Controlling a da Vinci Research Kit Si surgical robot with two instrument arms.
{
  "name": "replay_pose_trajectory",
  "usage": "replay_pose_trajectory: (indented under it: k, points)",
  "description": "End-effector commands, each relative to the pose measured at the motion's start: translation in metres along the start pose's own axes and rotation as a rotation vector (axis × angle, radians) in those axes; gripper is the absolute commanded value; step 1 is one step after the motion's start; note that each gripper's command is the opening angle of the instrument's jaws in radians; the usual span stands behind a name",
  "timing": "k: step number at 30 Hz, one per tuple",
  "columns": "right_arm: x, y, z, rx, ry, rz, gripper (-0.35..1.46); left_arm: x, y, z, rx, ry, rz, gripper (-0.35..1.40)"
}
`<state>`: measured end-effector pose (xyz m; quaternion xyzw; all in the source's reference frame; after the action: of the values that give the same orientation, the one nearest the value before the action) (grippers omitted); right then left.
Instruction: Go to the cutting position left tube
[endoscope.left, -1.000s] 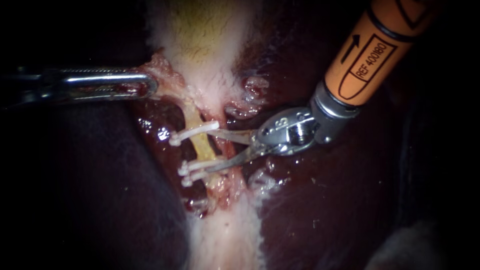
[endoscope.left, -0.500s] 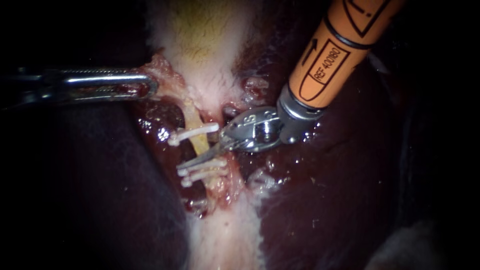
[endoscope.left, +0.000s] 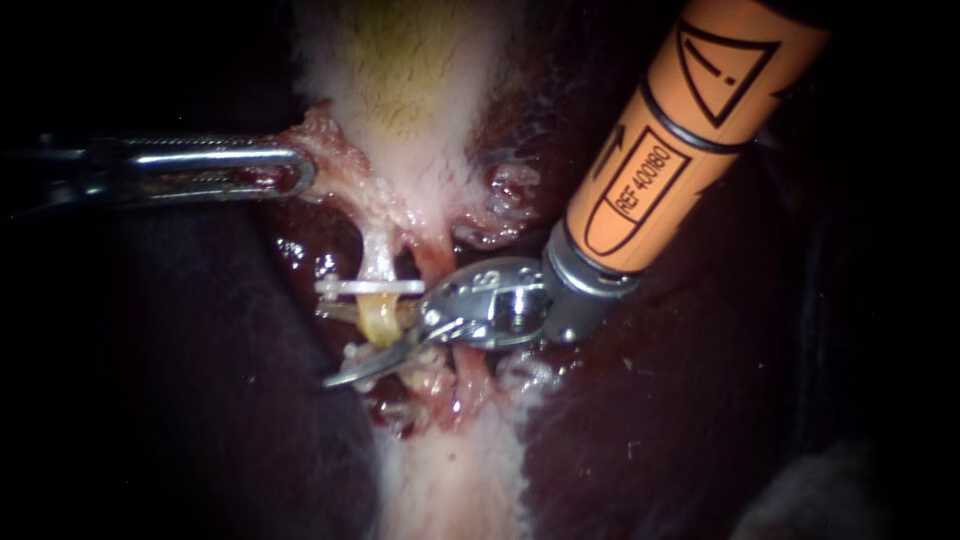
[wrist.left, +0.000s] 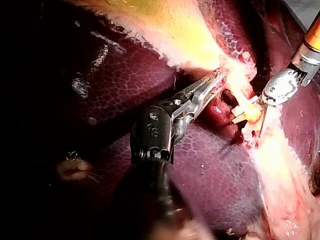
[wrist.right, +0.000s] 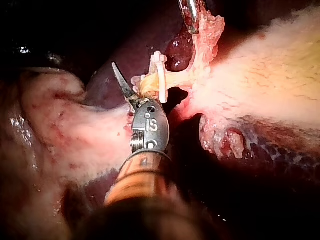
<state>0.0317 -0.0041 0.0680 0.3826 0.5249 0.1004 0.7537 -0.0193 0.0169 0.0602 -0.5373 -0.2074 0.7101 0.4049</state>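
As viewed through the endoscope, the left tool came in from the left and was clenched on a tag of pale pink tissue at the lower edge of the gallbladder. Both jaws lay on that tag. The left wrist view agreed, with the slender jaws closed on the same ragged tissue just above the clipped tube.

The right tool came in from the upper right on an orange shaft. It was released and grasped nothing: its two blades stood apart with the left tube between them. The lower blade crossed in front of the tissue below the yellowish stretch of tube. The upper blade ran dimly behind the tube, just under the upper clip, a white clip set squarely across it. Whether either blade touched the tube could not be determined.

In the right wrist view only one pointed blade was visible beside the tube, the other being hidden by the tube itself. The left wrist view showed further white clip ends beside the tube, close to the right tool.

Dark red liver lay on both sides of the site.
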Motion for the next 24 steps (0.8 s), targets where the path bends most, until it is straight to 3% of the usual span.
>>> replay_pose_trajectory:
  k: [1, 13, 24]
  points:
    - [0.0001, -0.0001, 0.0000, 0.002, 0.005, 0.004, 1.40, 0.0000, 0.0000, 0.0000, 0.000, 0.000, 0.000, -0.35]
    - [0.0016, -0.0018, 0.0001, 0.024, 0.052, 0.016, 1.41, 0.0000, -0.0002, 0.0000, 0.000, 0.000, 0.000, -0.35]
    - [0.0019, -0.0017, 0.0005, 0.028, 0.069, 0.028, 1.41, 0.0000, -0.0002, 0.0000, 0.000, 0.000, 0.000, -0.35]
